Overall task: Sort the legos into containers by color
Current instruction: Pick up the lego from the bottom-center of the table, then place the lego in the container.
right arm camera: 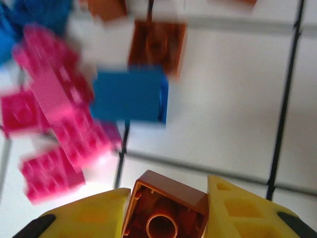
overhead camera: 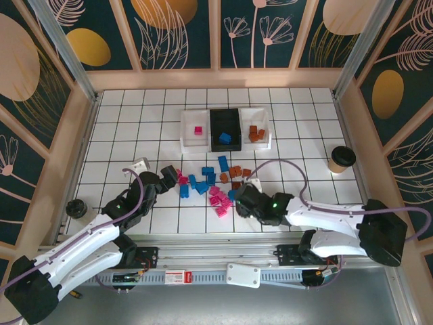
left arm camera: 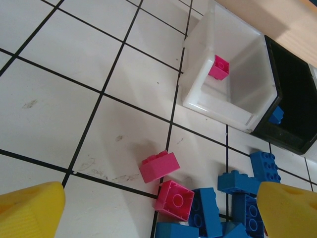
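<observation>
This looks like a robot lab. A white table (overhead camera: 135, 115) with black lines has flower-painted walls (overhead camera: 183, 34) at 12 o'clock. 2 robot arms, the left arm (overhead camera: 88, 237) and the right arm (overhead camera: 331, 220), are bolted to a metal rail (overhead camera: 203, 276) at 6 o'clock.

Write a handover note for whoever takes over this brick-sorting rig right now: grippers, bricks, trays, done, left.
Left gripper: open, beside the pile.
Right gripper: shut on a brown brick.
Done: one pink brick in the left white tray, a blue brick in the black tray, brown bricks in the right white tray.
Left: the mixed pile; the held brick probably goes to the right white tray.
</observation>
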### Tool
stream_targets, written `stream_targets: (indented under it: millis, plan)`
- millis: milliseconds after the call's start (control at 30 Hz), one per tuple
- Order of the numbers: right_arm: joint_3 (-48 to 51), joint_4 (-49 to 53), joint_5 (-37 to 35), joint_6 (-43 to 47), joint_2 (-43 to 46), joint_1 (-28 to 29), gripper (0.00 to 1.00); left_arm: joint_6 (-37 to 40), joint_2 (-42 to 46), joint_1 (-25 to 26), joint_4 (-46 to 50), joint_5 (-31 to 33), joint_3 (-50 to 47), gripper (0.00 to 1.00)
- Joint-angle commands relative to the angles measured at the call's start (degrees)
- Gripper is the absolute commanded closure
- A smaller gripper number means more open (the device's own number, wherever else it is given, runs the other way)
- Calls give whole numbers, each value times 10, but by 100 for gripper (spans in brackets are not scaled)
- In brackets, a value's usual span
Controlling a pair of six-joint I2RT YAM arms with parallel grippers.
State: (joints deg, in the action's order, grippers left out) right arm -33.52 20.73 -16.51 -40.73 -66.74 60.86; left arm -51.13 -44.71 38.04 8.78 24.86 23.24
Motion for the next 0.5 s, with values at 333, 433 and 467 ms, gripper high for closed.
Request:
stream_targets:
  millis: [333, 433, 467]
  plan:
    - [-221, -176, 4, 179, -163, -291, 78, 6, -12, 0, -17, -17, 13, 1]
    - [-270, -185, 24, 179, -240, -335, 78, 15, -15, 0, -13, -22, 16, 1]
    - [-284, -185, 30, 179, -259, -342, 77, 18, -16, 1, -12, -24, 16, 1]
